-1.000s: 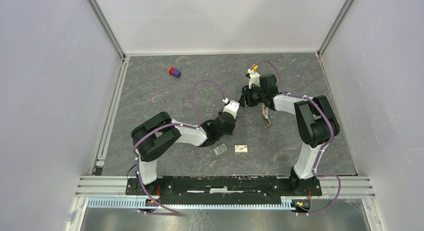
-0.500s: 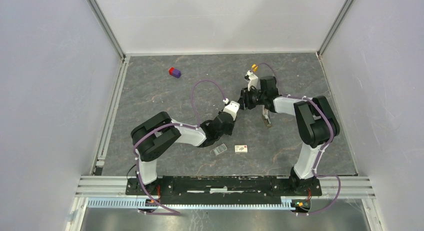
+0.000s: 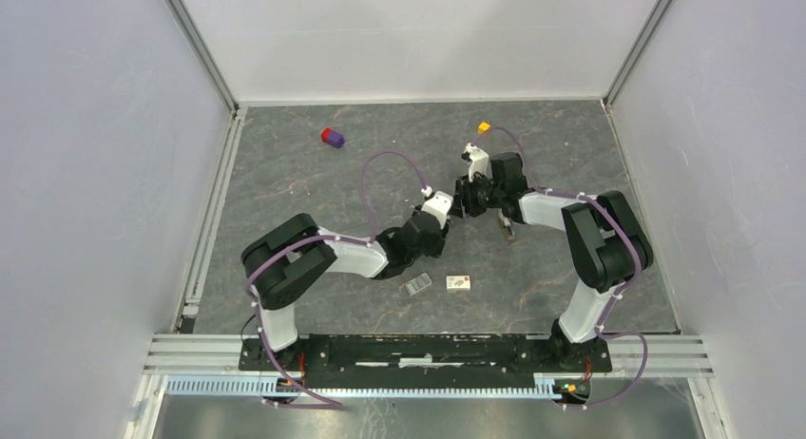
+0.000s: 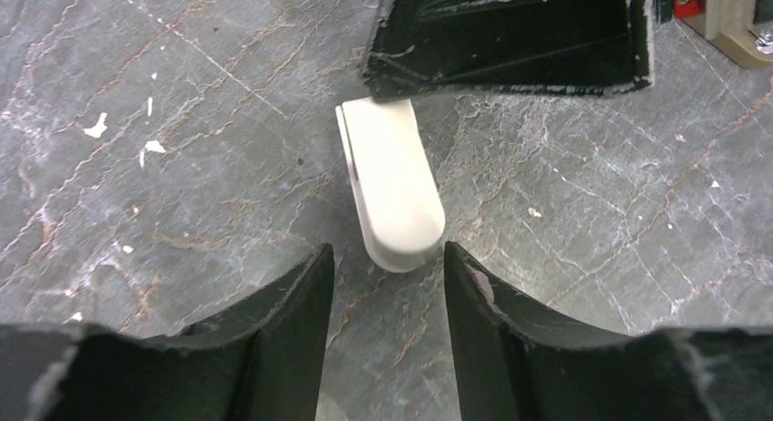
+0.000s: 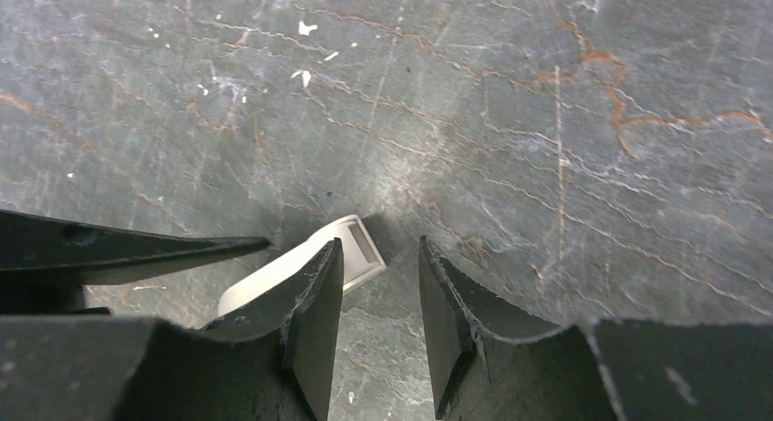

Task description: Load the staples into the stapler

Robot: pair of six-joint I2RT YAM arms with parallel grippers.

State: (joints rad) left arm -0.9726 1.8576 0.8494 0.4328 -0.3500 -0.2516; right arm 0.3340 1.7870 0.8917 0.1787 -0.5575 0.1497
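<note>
The stapler is a small white plastic piece lying flat on the grey table. Its rounded end points at my left gripper, which is open, with the fingertips on either side of that end and not touching it. My right gripper is open too, with one end of the stapler showing between its fingers. In the right wrist view the stapler runs behind the left finger. From above, the left gripper and the right gripper meet tip to tip and hide the stapler. I cannot make out any staples.
A small white box and a flat grey pack lie near the left arm's forearm. A small brownish piece lies under the right arm. A red-purple cube and a yellow cube sit at the back.
The left gripper's jaws have spread apart. The right wrist has shifted slightly, and the yellow cube still shows beyond the right wrist.
</note>
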